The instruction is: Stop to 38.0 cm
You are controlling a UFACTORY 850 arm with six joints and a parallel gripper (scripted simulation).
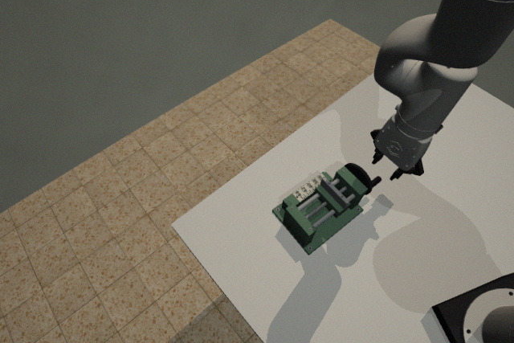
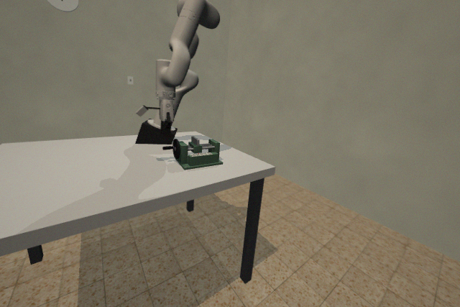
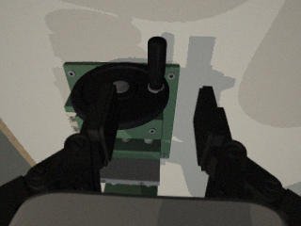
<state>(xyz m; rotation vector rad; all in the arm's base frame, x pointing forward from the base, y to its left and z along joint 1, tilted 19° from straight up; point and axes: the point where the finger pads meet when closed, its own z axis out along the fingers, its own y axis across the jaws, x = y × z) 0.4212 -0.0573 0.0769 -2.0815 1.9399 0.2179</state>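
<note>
A green stop fixture stands on the white table. Its black handwheel sits on the end facing the arm, with a black crank handle sticking out. A grey stop block rides on the rods beside a white scale strip. My gripper is open and empty. It hangs just above the crank handle, apart from it. In the wrist view the handle lies between the two fingers.
The arm's black base stands on the table behind the fixture. The fixture sits near the table's edge; tiled floor lies beyond.
</note>
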